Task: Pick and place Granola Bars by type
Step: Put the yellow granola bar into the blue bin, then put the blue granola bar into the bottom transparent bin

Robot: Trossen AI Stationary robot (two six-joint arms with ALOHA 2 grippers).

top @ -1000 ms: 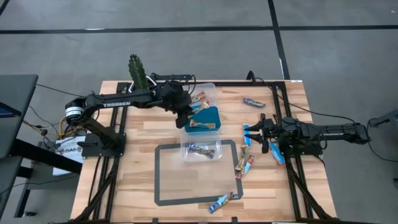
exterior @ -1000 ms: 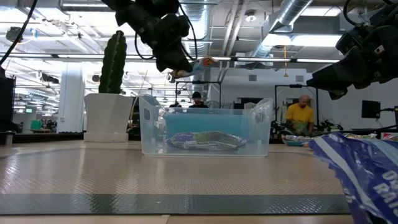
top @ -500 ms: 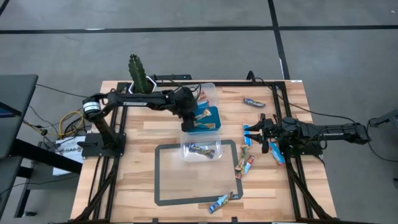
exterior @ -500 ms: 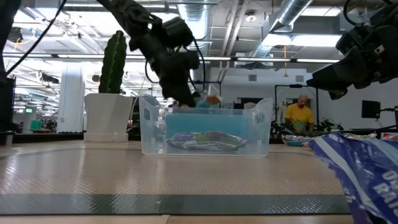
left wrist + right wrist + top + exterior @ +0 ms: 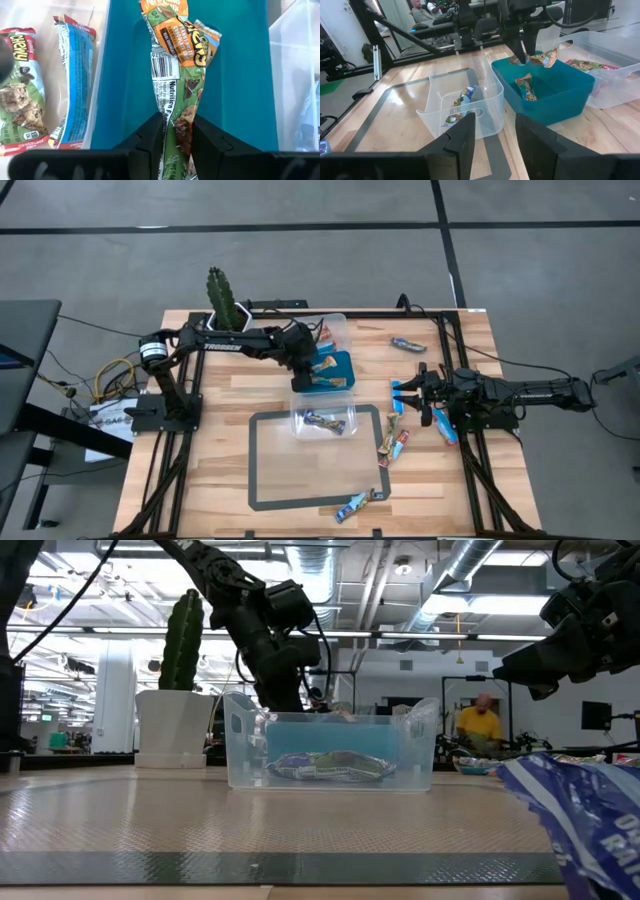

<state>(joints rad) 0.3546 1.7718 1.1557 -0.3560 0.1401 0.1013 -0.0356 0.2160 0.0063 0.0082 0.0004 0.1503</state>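
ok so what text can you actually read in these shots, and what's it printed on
"Nutrition Facts", partly hidden: green-and-orange foil granola bar held in the left gripper fingers over the blue plastic tub.
"CHEWY": red-and-green foil granola bar beside the tub.
"TROSSEN": dark left arm.
Other wrapper print: too small or blurred.

high view: slanting down over the whole table (image 5: 210, 470)
low view: table height, level
wrist views: close; all share the blue tub (image 5: 342, 370)

Two matte black jointed arms, white TROSSEN lettering on left arm (image 5: 215, 346), silver joint ring, black cables, black angular fingers (image 5: 150, 137)
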